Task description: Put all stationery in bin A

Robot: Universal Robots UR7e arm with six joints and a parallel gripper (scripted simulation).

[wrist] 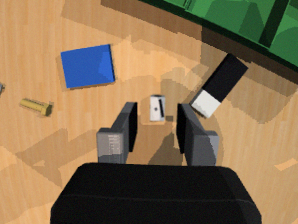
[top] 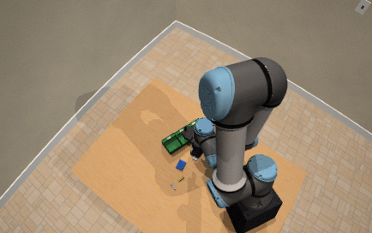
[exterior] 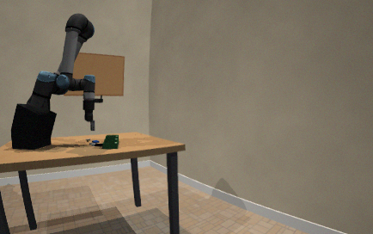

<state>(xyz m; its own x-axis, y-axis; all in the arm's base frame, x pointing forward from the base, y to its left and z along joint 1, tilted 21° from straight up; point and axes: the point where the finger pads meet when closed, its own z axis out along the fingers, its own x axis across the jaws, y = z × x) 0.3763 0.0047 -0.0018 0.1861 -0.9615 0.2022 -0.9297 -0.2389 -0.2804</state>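
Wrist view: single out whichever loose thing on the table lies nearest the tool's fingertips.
The small silvery sharpener: it alone lies ahead of the gap between the open tool's fingers.

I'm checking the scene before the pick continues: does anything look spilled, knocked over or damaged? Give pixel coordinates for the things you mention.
Nothing stands out: the sharpener [wrist: 157, 114], blue block [wrist: 86, 68] and brass bolt [wrist: 37, 106] look intact, with no spill visible.
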